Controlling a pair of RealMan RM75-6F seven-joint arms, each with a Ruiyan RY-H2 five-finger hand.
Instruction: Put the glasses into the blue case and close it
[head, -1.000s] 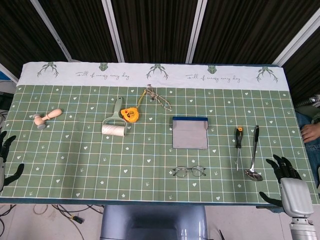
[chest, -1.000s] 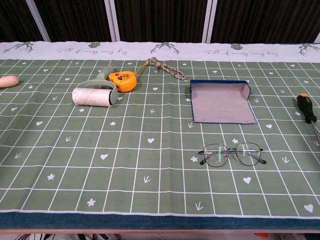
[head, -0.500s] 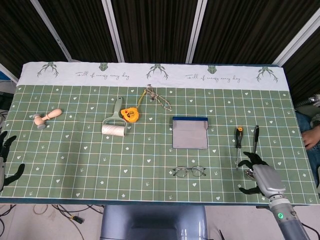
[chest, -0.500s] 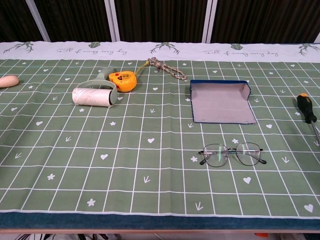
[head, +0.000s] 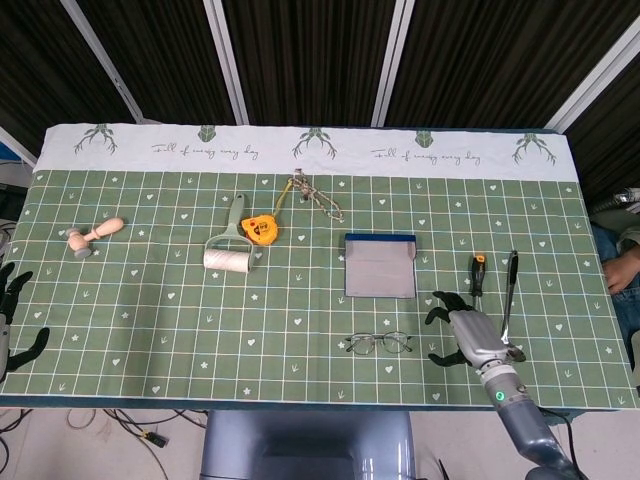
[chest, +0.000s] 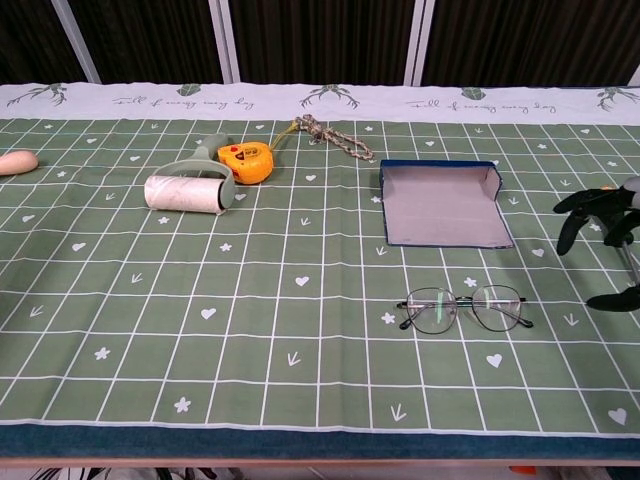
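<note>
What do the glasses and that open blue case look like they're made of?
The glasses seem to have a thin dark metal wire frame with clear lenses: the green cloth shows through them. The blue case looks like stiff board or leatherette, blue outside, with a matte grey lining; the exact material is unclear.

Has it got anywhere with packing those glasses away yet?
Nothing is done yet: the glasses lie on the cloth in front of the blue case, which lies open and empty. In hand: the right hand, fingers spread and empty, hovers beside the glasses. Picking up, placing and closing remain. The left hand is over the table's left edge.
</note>
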